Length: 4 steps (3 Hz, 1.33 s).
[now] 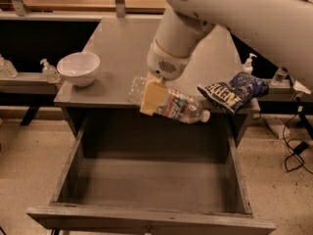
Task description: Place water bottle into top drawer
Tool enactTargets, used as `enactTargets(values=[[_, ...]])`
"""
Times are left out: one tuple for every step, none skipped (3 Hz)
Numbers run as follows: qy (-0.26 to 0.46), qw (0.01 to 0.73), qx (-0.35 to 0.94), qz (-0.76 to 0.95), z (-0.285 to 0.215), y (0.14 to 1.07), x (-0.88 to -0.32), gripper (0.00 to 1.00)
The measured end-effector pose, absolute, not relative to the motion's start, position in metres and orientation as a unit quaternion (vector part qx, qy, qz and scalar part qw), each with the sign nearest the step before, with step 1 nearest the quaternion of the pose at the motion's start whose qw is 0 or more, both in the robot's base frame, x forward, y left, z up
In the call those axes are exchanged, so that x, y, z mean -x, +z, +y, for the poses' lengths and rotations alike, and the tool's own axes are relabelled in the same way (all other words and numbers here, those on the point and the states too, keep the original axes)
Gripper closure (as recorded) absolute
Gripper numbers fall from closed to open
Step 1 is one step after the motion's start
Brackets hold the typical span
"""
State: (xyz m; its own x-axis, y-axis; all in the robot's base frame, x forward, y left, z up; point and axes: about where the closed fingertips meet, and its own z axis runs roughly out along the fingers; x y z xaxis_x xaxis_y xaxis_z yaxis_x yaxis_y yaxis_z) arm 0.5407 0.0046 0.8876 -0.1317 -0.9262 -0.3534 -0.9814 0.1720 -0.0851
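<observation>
Clear bottle clamped in my pincer near base, long axis sideways, cap right, over desk front edge; open drawer lies just below, toward camera.

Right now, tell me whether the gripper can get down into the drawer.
Probably yes. The gripper, shut on the bottle, hangs at the table's front edge above the open drawer. Nothing shows between them; the bowl and chip bag sit off to either side.

One gripper holding one water bottle; one drawer, bowl, bag
</observation>
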Motion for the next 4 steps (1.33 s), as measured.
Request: enactTargets(values=[[0.081,0.155,0.672,0.719,0.002,0.875,-0.533,1.0],[0.08,0.157,0.67,0.721,0.003,0.877,-0.534,1.0],[0.081,0.153,0.674,0.718,-0.001,0.849,-0.534,1.0],[0.05,0.162,0.693,0.701,-0.014,0.817,-0.526,1.0]])
